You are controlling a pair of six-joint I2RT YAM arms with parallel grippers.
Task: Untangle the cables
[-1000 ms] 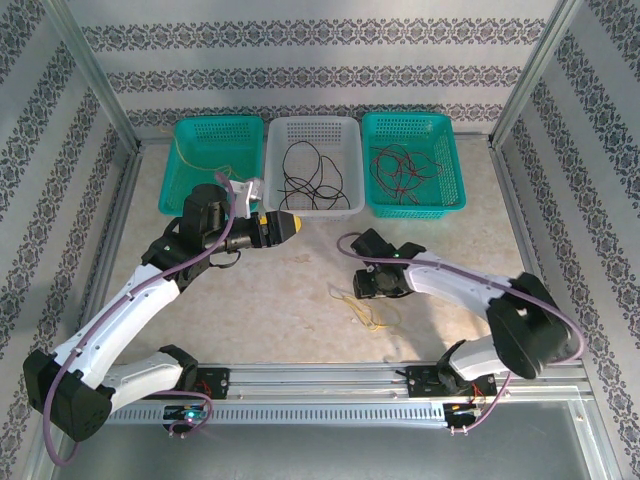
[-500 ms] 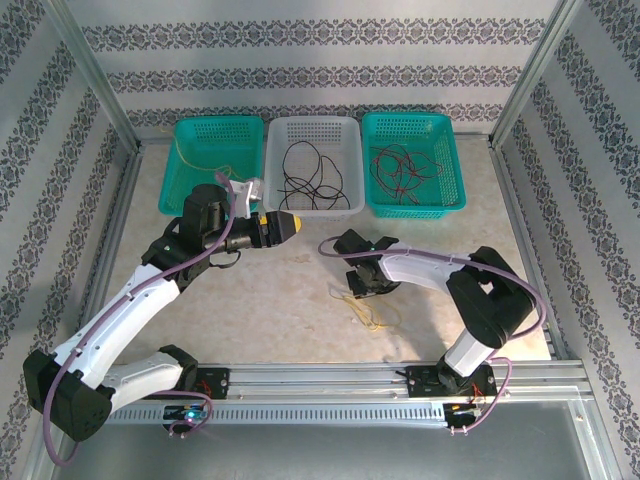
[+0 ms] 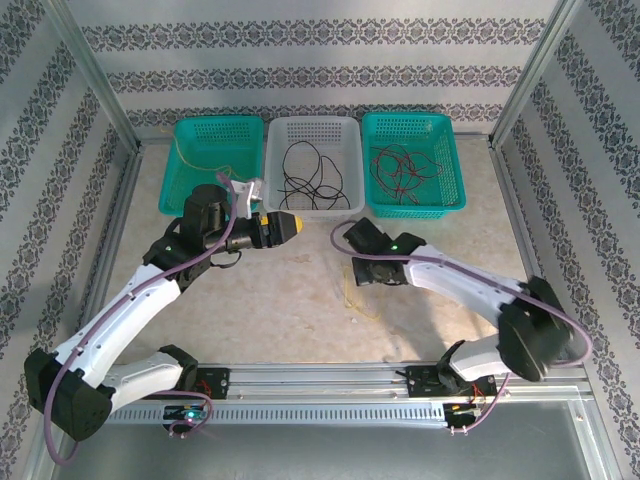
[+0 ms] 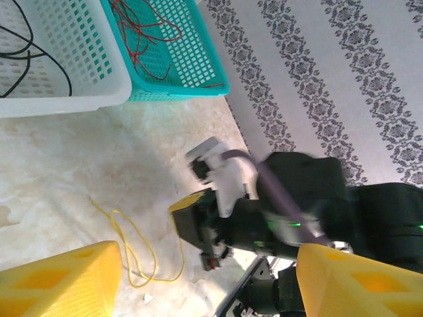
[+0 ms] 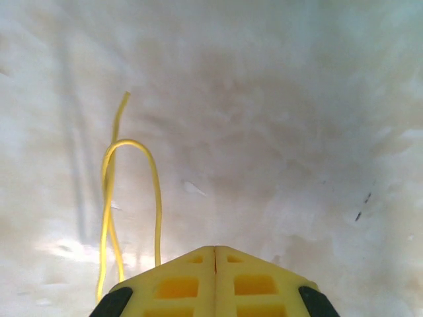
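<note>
Yellow cable on worktop, near side of white basket: we are picking it up. Right hand clenched, catch unclear; left hand released. Next we lift and check.

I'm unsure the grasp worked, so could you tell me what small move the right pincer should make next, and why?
Probably lift the right pincer slightly. It is shut, and the yellow cable runs in beside its closed seam, so a small rise would show whether the cable is caught.
</note>
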